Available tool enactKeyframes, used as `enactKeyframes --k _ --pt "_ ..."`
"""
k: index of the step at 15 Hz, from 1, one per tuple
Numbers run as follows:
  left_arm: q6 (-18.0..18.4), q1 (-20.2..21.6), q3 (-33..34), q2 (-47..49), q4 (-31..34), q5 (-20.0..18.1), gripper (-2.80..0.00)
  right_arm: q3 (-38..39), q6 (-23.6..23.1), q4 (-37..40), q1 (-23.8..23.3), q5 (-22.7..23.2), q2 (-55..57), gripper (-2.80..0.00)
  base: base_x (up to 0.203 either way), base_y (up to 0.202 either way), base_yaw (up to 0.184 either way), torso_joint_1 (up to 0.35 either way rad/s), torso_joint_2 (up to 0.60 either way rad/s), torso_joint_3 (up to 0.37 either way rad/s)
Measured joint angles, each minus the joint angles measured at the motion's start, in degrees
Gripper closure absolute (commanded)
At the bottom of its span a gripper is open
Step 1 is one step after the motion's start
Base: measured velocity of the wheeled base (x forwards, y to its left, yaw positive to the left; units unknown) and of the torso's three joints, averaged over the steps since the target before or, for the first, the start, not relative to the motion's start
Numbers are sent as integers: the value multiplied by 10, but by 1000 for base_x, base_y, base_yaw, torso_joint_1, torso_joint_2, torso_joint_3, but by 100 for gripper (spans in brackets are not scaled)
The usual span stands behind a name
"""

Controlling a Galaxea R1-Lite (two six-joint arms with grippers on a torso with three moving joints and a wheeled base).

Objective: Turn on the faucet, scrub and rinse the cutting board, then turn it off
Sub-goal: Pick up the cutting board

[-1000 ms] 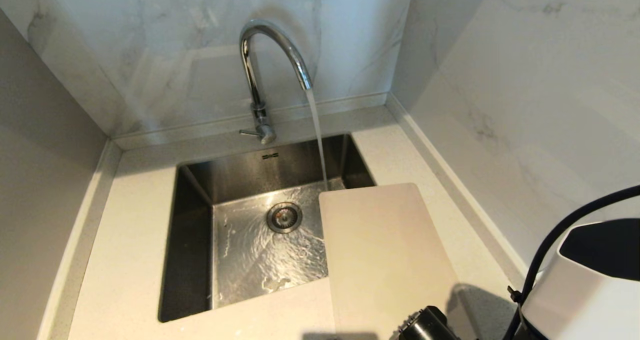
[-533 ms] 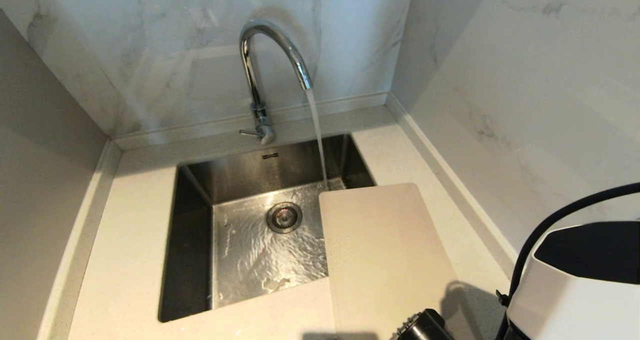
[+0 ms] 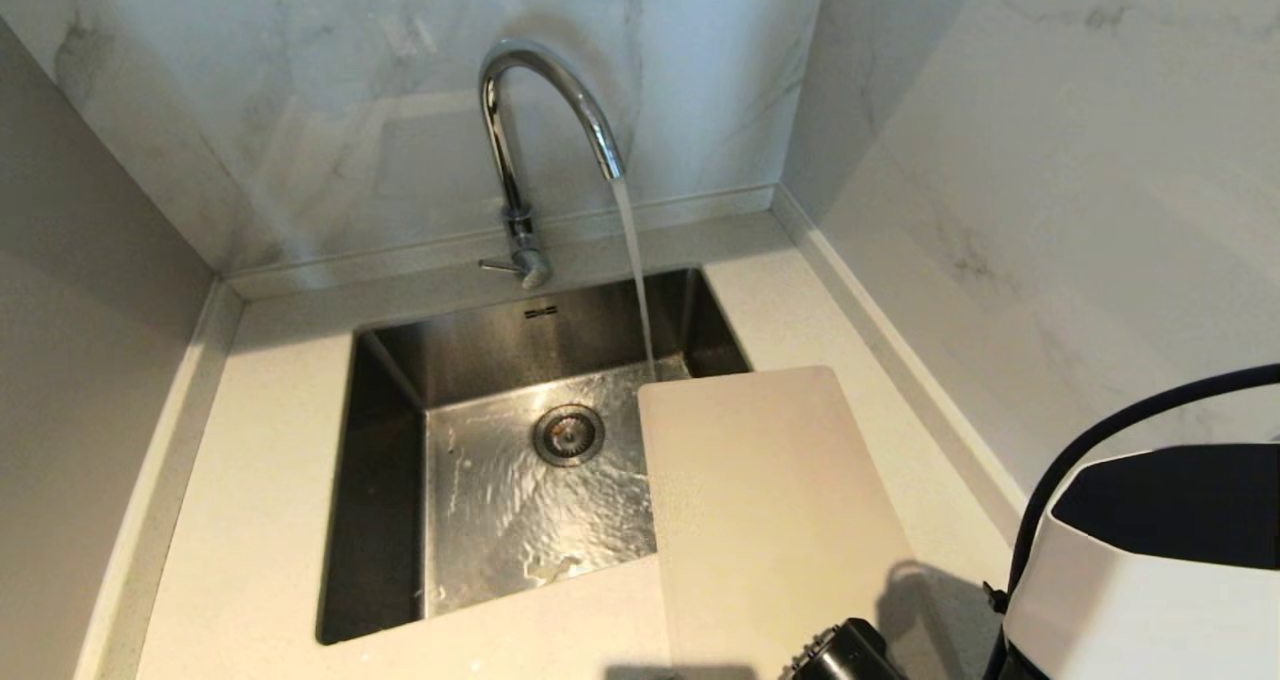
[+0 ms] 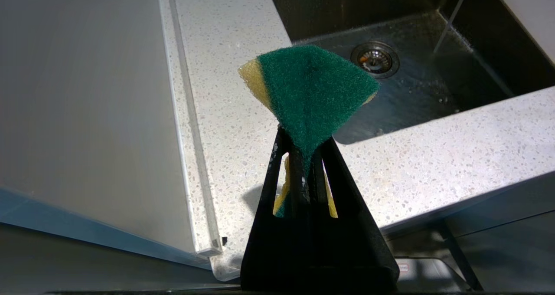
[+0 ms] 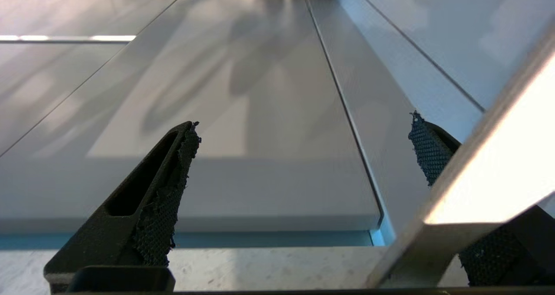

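Observation:
The chrome faucet (image 3: 545, 110) stands behind the sink, its thin lever (image 3: 497, 265) pointing left, and water runs from the spout. The cream cutting board (image 3: 770, 520) lies flat over the sink's right side and the counter. In the right wrist view my right gripper (image 5: 303, 121) is open and wide, low at the counter's near right. A pale slanted edge, apparently the cutting board (image 5: 490, 169), crosses in front of one of its fingers (image 5: 427, 152). My left gripper (image 4: 303, 139) is shut on a green-and-yellow sponge (image 4: 310, 91), held over the counter at the sink's near left.
The steel sink (image 3: 390, 480) has a round drain (image 3: 568, 434) and rippling water on its floor. Marble walls close in at the back and right, a grey panel at the left. My right arm's white housing (image 3: 1150, 580) fills the lower right corner.
My right arm's white housing has sunk and shifted slightly left in the head view. The water keeps running, and the board and faucet have not moved.

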Motion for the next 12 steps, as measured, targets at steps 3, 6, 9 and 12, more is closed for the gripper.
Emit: enactKeyframes --k 3,6,9,12 --pt "0 0 0 0 0 0 0 10 0 -28 0 1 8 -280 0 0 0 0 0 0" --pt "0 0 0 0 0 0 0 26 2 -74 0 2 20 -280 0 0 0 0 0 0" --pt "-1 0 0 0 0 0 0 29 2 -76 0 -2 25 -280 0 0 0 0 0 0" --pt "-1 0 0 0 0 0 0 30 2 -76 0 -4 26 0 0 0 0 0 0 0"
